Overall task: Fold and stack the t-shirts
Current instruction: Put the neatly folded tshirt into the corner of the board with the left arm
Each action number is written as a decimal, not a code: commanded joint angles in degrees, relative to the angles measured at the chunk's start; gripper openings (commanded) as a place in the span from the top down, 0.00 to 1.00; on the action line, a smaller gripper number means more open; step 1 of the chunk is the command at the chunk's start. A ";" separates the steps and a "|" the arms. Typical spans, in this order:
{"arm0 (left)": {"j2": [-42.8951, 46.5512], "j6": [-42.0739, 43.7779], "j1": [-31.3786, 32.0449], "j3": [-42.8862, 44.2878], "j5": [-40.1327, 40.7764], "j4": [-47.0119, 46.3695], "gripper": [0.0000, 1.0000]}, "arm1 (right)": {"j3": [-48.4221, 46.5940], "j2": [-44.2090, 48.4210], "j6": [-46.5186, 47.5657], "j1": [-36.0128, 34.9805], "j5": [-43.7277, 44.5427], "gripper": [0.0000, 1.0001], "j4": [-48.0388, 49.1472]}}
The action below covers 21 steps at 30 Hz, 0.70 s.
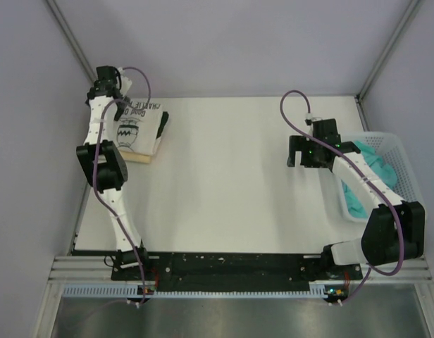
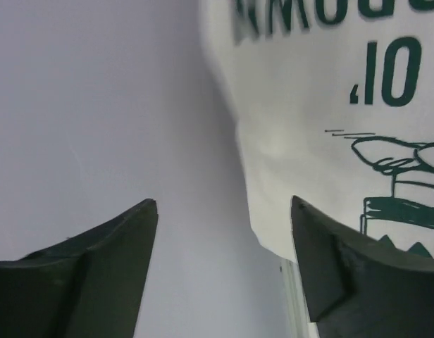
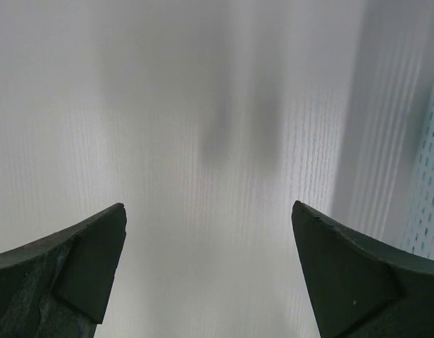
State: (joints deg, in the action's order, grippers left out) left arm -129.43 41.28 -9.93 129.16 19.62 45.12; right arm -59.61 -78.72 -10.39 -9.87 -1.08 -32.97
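Note:
A folded white t-shirt (image 1: 141, 127) with dark green print lies at the table's far left, on top of a pale yellow folded one (image 1: 145, 156). It fills the upper right of the left wrist view (image 2: 323, 113). My left gripper (image 1: 113, 91) is open and empty, just past the stack's far left corner (image 2: 224, 211). A teal t-shirt (image 1: 375, 172) lies bunched in the white mesh basket (image 1: 399, 151) at the right. My right gripper (image 1: 301, 156) is open and empty over bare table (image 3: 210, 211), left of the basket.
The white tabletop (image 1: 231, 176) lies between the two arms. Grey enclosure walls rise close behind the left gripper (image 2: 97, 105). The basket's mesh wall shows at the right edge of the right wrist view (image 3: 430, 176).

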 commanded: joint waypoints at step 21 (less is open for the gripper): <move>47.23 -17.19 12.74 -59.60 -29.79 -14.25 0.01 | 2.92 4.62 -0.33 0.38 0.12 0.01 2.64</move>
State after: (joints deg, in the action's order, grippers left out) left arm -89.73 30.52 2.24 81.49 1.32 37.76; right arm -58.28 -77.45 -10.17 -9.87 -1.13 -32.60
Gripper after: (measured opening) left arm 0.987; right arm 0.987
